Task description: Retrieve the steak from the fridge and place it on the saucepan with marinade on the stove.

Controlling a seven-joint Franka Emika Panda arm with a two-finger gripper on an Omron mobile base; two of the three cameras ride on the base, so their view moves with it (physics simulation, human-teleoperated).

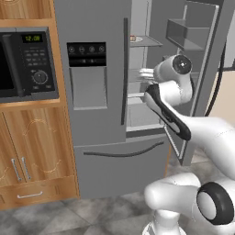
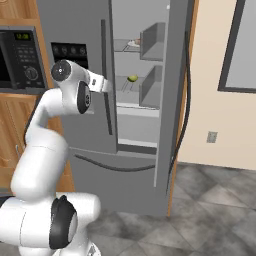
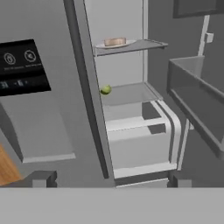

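The grey fridge stands with its right door swung open. On the upper shelf inside lies the steak, a small pinkish slab on a white plate. My gripper hangs in front of the open compartment at about upper-shelf height, short of the steak. Its fingers stand wide open with nothing between them. The saucepan, the marinade and the stove are out of view.
A green round fruit sits on the middle shelf. The open door with its bins juts out on the right. A black microwave sits in wooden cabinets to the left.
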